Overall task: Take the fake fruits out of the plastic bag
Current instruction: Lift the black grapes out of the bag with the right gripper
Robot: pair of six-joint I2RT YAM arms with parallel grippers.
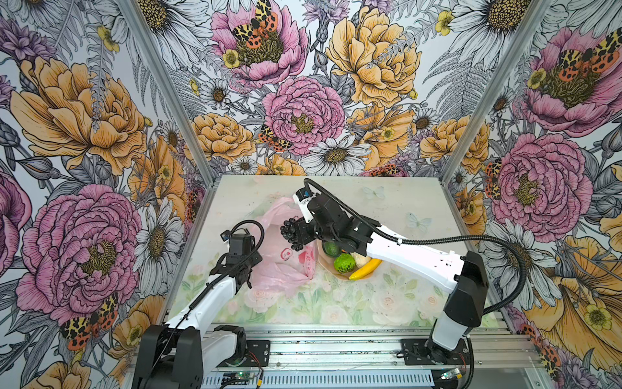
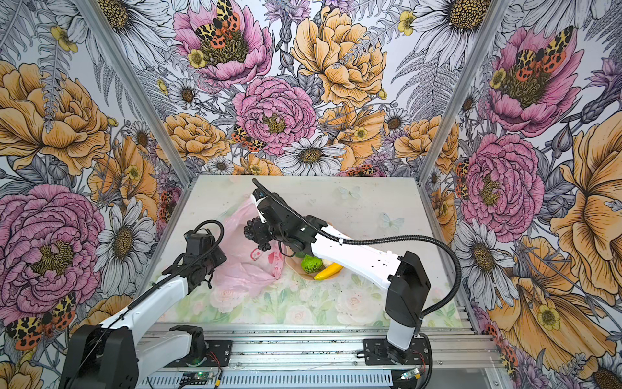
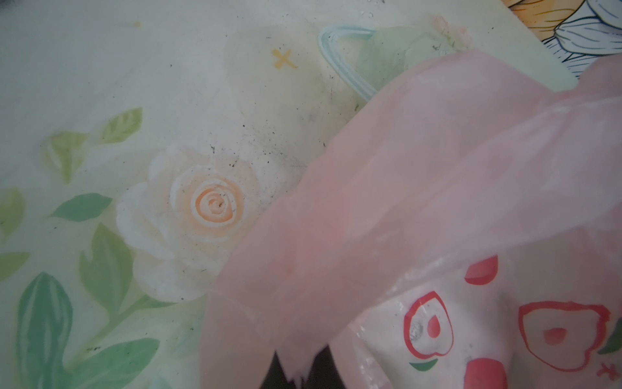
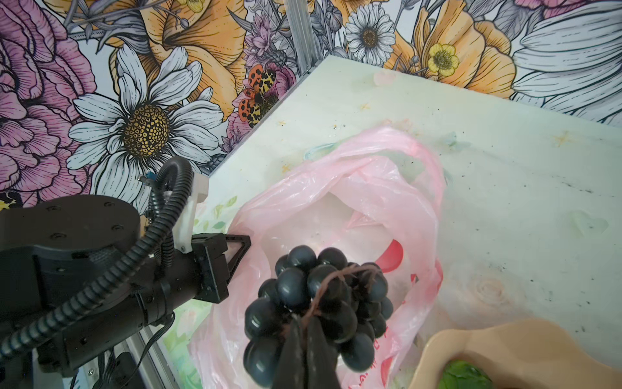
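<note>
**While the grape bunch (image 1: 292, 233) dangles, much sits half hidden**

Right gripper (image 4: 304, 325) is clamped on the dark bunch's stem, over the open pink plastic bag (image 1: 281, 271). Left gripper (image 3: 299, 365) pinches the bag's edge, its tips veiled by film. The right arm (image 1: 414, 259) covers much of the peach bowl (image 4: 505, 338); the avocado (image 1: 331, 248) barely shows.

The desk (image 1: 397, 202) lies bare at its far right and along the near strip. The plastic bag (image 1: 279, 272) fills the left middle, with the bowl (image 4: 498, 340) just beside it. The right arm (image 1: 410, 256) slants over the bowl, closing it from above. The grape bunch (image 1: 292, 232) in the right tool (image 4: 306, 353) hangs over the bag's mouth. The left tool (image 1: 247, 278) crowds the bag's left edge.
</note>
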